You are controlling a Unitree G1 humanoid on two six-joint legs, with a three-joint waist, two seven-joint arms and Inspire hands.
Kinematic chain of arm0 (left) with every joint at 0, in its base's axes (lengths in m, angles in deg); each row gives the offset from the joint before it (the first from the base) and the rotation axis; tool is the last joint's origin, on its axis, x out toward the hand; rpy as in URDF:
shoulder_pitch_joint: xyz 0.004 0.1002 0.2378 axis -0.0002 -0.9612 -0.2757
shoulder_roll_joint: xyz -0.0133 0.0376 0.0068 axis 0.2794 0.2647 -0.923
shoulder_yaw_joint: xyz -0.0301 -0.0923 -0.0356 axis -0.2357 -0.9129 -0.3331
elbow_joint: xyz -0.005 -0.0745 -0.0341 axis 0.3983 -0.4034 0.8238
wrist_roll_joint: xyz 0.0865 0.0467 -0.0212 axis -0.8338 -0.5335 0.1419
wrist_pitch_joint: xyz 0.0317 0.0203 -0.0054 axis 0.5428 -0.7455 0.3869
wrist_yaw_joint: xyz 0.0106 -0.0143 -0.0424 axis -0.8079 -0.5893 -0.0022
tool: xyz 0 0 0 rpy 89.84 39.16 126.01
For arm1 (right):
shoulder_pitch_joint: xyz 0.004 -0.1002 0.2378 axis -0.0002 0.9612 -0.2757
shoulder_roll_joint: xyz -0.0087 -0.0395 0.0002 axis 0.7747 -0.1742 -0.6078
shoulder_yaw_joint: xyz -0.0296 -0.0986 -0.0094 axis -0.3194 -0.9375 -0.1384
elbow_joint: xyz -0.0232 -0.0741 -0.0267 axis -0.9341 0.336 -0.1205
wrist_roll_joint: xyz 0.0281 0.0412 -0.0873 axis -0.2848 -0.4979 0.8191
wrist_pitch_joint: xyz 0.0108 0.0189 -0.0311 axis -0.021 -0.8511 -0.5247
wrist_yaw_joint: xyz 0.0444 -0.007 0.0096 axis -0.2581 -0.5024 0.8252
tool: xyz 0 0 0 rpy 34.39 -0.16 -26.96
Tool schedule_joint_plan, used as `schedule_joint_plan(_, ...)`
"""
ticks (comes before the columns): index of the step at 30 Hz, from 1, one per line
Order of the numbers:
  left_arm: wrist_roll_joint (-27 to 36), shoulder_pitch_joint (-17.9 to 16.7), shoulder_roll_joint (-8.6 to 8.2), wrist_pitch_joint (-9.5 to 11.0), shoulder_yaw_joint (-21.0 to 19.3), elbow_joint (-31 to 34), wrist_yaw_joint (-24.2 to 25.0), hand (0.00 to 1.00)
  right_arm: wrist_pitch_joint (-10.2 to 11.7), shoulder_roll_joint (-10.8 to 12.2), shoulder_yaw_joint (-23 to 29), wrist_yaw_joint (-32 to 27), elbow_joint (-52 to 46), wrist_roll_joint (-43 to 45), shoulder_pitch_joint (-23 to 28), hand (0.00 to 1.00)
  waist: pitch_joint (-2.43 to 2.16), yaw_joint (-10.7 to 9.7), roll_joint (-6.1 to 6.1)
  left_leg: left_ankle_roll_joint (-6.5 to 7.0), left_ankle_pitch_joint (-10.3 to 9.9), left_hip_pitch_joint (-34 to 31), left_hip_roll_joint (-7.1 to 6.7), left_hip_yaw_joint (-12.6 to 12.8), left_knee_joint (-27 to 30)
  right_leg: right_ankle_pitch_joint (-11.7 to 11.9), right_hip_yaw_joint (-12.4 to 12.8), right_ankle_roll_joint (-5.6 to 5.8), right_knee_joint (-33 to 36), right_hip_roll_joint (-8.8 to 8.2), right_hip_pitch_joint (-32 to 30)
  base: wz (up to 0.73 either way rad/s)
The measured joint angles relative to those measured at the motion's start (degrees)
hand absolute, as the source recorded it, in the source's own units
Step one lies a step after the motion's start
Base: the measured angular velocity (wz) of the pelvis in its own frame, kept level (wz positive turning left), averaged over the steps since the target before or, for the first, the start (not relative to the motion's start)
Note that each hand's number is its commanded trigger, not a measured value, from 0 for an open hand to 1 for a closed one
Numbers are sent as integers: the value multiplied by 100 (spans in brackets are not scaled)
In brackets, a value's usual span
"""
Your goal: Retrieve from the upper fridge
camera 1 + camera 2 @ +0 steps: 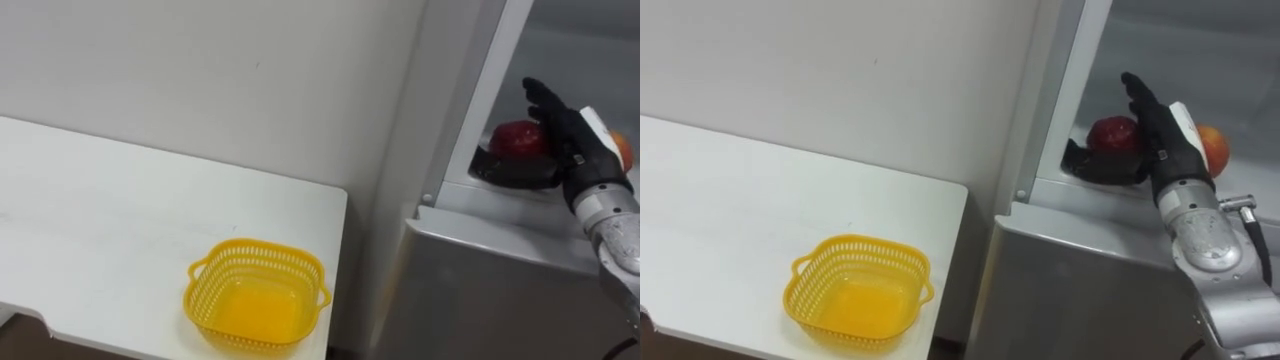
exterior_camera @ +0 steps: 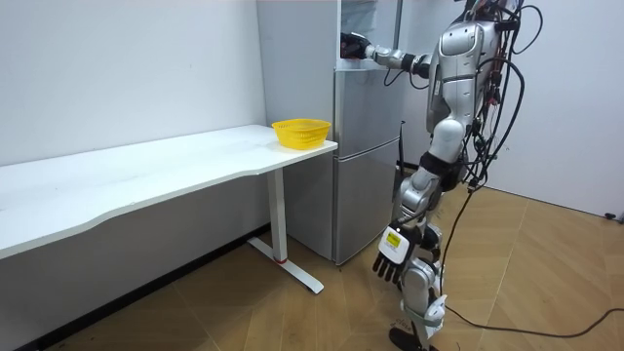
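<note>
We see the right robot hand (image 1: 1162,150) reaching into the open upper compartment of the fridge (image 1: 1080,290), its fingers straight and pointing up and its thumb stretched out to the left, so it is open and grips nothing. The red apple (image 1: 1113,132) sits on the fridge's shelf just to the left of those fingers and above the thumb. The thumb seems to lie against the apple's lower front, though we cannot be sure of contact. An orange-coloured fruit (image 1: 1214,150) rests on the same shelf on the hand's other side (partly hidden behind it). In the room view the robot stands upright facing the fridge, and its left robot hand (image 2: 390,255) hangs beside its thigh with relaxed fingers. Left of the fridge, a yellow basket (image 1: 858,295) stands on the near corner of the white counter (image 1: 720,210), holding nothing.
</note>
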Motion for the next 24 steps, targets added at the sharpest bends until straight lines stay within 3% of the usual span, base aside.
schedule_joint_plan(1, -10, 0, 0, -6, -3, 0, 10, 0, -1, -2, 7, 43, -3, 0, 0, 22, -1, -1, 0, 0, 0, 0, 0, 0, 0, 0, 0, 0, 0, 1, -1, 0)
schedule_joint_plan(2, -33, 2, 0, -16, -7, -1, 46, 0, -3, -6, 27, 133, -8, -1, 0, 66, -2, -1, 2, 0, 0, -1, 1, 0, 0, 0, 0, -1, 0, 2, -3, 0)
schedule_joint_plan(3, -46, 4, -9, -24, -7, -1, 54, 0, -6, -6, 63, 228, -9, -3, 0, 100, -2, 1, 7, 0, 0, 0, 1, 1, 0, 1, 0, -1, -2, 3, -2, 0)
schedule_joint_plan(15, -42, 33, -34, -162, -6, -17, 84, 0, -110, -8, 218, 765, 339, -225, -193, 100, -8, 14, 20, 0, 0, 90, 7, 10, -3, 1, -2, -1, -2, 8, 63, 0)
schedule_joint_plan(24, 32, 85, -20, -173, 11, -46, 74, 0, -130, -27, 382, 761, 356, -447, -235, 100, 8, 41, 10, 1, 0, 94, 12, 9, -20, 0, -15, 0, -4, 12, 59, 0)
